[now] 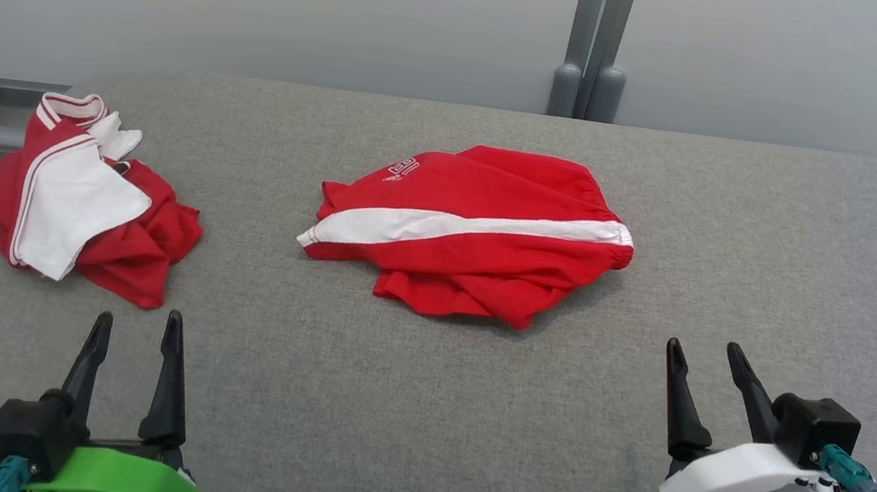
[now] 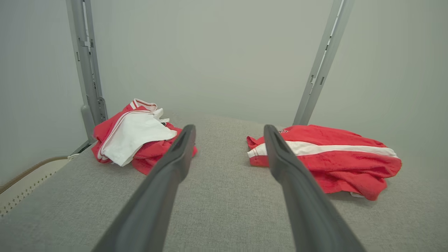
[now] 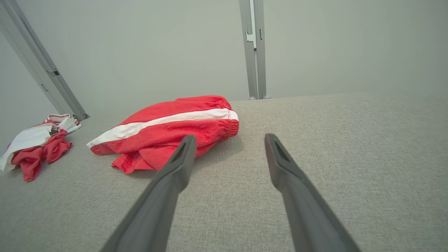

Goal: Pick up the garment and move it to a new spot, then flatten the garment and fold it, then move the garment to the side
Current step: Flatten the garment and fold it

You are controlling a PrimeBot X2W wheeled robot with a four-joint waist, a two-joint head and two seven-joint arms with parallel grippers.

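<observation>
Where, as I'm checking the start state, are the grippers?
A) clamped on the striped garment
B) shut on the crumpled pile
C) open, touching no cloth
C: the left gripper and right gripper stand open over the table, apart from the striped garment and the crumpled pile.

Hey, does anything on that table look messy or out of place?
The red garment with a white stripe lies bunched in the middle of the grey fabric table, folds poking out below. The red-and-white garment is a crumpled heap near its left edge. Nothing spilled or damaged.
</observation>
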